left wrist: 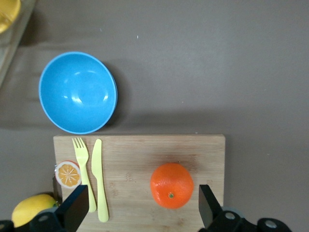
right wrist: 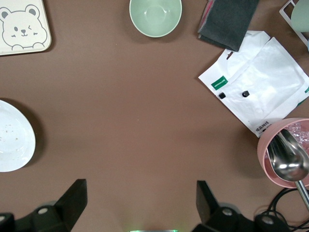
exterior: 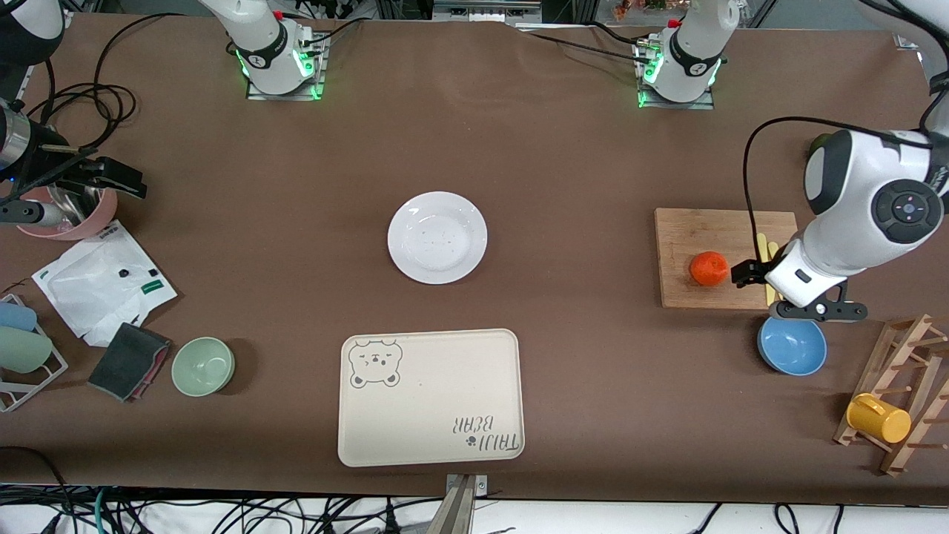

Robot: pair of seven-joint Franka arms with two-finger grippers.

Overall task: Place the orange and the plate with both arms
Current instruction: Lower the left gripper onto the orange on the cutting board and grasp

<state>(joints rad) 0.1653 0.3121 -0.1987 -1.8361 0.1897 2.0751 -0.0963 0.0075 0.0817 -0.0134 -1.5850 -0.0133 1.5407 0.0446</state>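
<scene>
A small, bright-orange whole orange [exterior: 709, 268] with a dimpled skin and a tiny green stem mark sits on a wooden cutting board [exterior: 697, 222] toward the left arm's end of the table, apart from a pale yellow plastic fork [left wrist: 82, 169] and knife [left wrist: 99, 179] lying side by side on the same board. The left gripper [left wrist: 140, 212] hangs over the board with its fingers spread wide and nothing between them, the orange beneath the gap but untouched. An orange slice [left wrist: 67, 174] and a yellow lemon-like fruit [left wrist: 31, 208] lie at the board's edge, and a blue bowl [exterior: 792, 346] stands just beside the board, nearer to the front camera. The plate [exterior: 437, 237], round, white, shallow and faintly speckled, rests bare near the middle of the brown table [exterior: 563, 170], with a beige bear-print tray [exterior: 431, 397] nearer to the front camera than it. The right gripper [right wrist: 137, 208], its fingers also spread and empty, waits over bare tabletop toward the right arm's end, where a pink cup [right wrist: 285, 150] holding a metal spoon, a white packet [right wrist: 260, 89], a dark cloth [right wrist: 229, 19] and a green bowl [exterior: 203, 366] are gathered. A wooden rack [exterior: 908, 393] carrying a yellow mug [exterior: 878, 418] stands at the left arm's end, and cables trail along the table's edges.
</scene>
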